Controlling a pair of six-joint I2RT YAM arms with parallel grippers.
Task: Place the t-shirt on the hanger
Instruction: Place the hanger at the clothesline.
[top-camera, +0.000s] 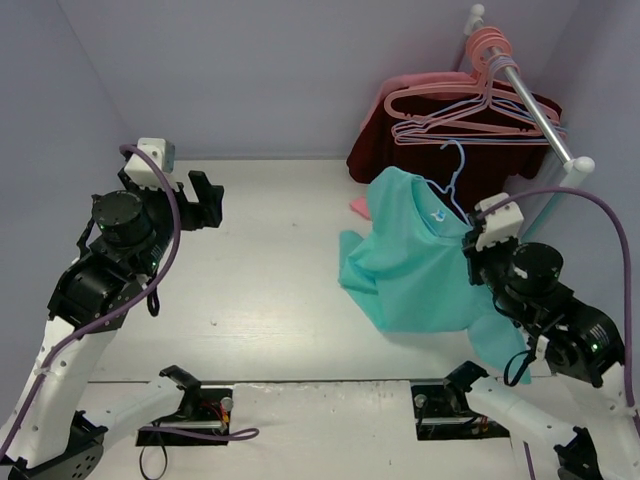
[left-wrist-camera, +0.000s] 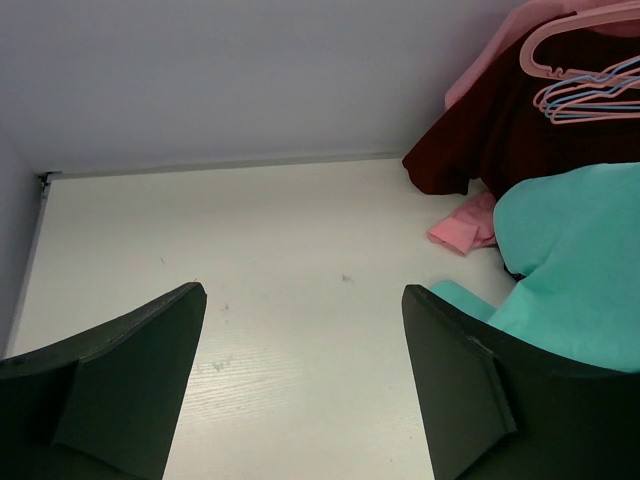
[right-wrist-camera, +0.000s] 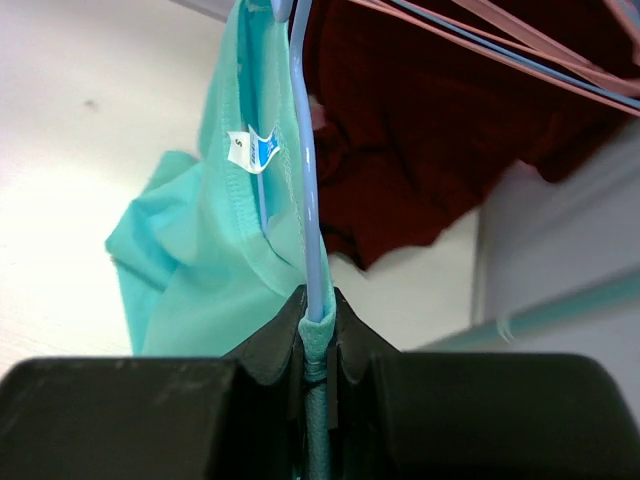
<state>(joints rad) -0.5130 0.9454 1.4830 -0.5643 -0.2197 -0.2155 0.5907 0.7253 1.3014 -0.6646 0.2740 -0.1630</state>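
Top view: the soft teal fabric t-shirt (top-camera: 415, 265) is held up at about 3 o'clock above the white table (top-camera: 270, 270). Its collar is raised toward 1 o'clock and its lower body hangs down, creased. The thin light-blue wire clothes hanger (top-camera: 456, 185) rises from the collar with its hook uppermost. The right gripper (top-camera: 470, 248) meets the garment at the collar's 4 o'clock side.

Right wrist view: the right gripper (right-wrist-camera: 318, 312) is clenched, its jaws pinching the hanger wire (right-wrist-camera: 308, 200) together with a fold of the t-shirt (right-wrist-camera: 200, 290). The white and blue neck label sits just beside the wire.

The left gripper (top-camera: 205, 200) hangs at 10 o'clock, well apart from the garment. In the left wrist view its jaws are spread wide and grasp nothing (left-wrist-camera: 300, 300), with the t-shirt (left-wrist-camera: 580, 260) at 3 o'clock.

At 1 o'clock a dark maroon garment (top-camera: 400, 150) and thick pink plastic hangers (top-camera: 450, 105) hang from a metal rail (top-camera: 535, 105). A small pink cloth (top-camera: 358, 207) lies between the maroon garment and the t-shirt.
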